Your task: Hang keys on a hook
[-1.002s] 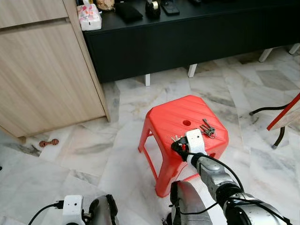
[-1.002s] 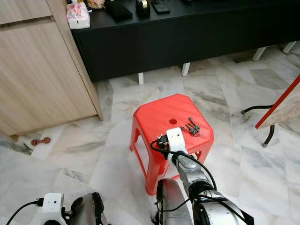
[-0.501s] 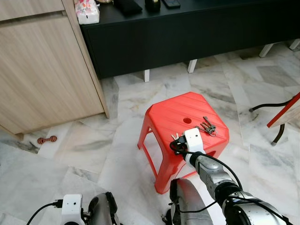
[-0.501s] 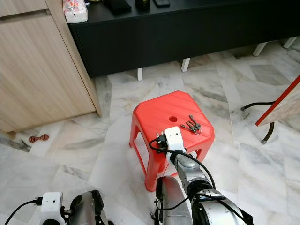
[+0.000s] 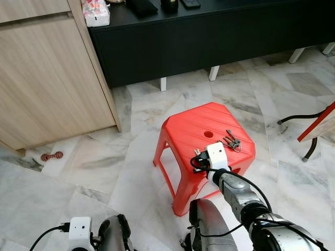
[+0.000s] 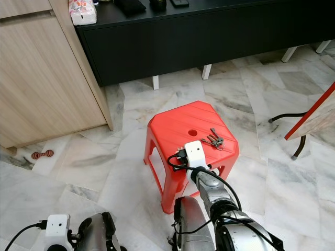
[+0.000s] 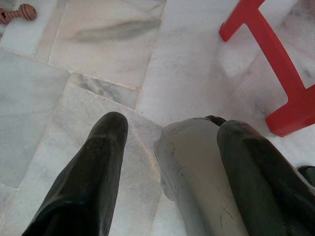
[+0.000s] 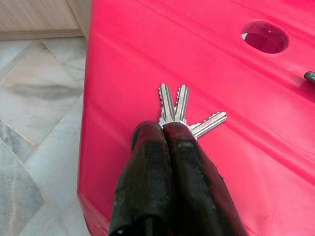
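My right gripper is shut on a small bunch of silver keys, which fan out from its fingertips just above the top of a red plastic stool. In the left eye view this gripper sits over the stool's near left part. A second bunch of keys lies on the stool beside its round hole. My left gripper hangs low beside my leg, open with nothing between its fingers.
A long black low cabinet stands behind the stool, with a wooden cabinet to its left. A small reddish toy lies on the marble floor at left. A red-framed object with curved black legs is at right.
The camera has shifted slightly. My right gripper stays shut on the keys over the stool, hardly moved. The left arm hangs as before.
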